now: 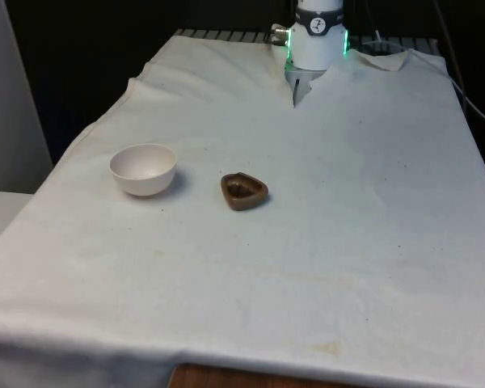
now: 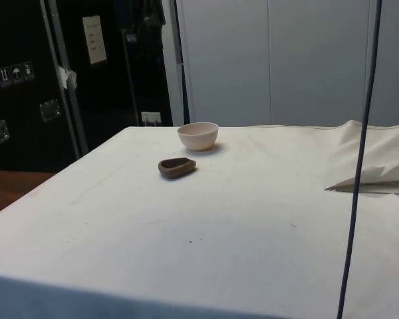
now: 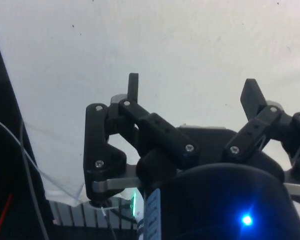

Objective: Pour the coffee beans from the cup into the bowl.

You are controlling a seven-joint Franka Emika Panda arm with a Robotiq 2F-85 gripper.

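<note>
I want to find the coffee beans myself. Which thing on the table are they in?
Look at the table's white cloth. Two small dishes sit close together, not touching. Beside the round white bowl, on the front view's right, is the cup: low, brown, roughly triangular, with dark beans inside.

A pale pinkish-white bowl (image 1: 143,168) and a dark brown cup (image 1: 244,191) with darker brown contents are seen on a plain white cloth (image 1: 323,242). The gripper (image 3: 192,92) is black with some silver metal parts, with bare white cloth spread beneath it.

One bowl (image 1: 143,169), one cup (image 1: 244,191)
</note>
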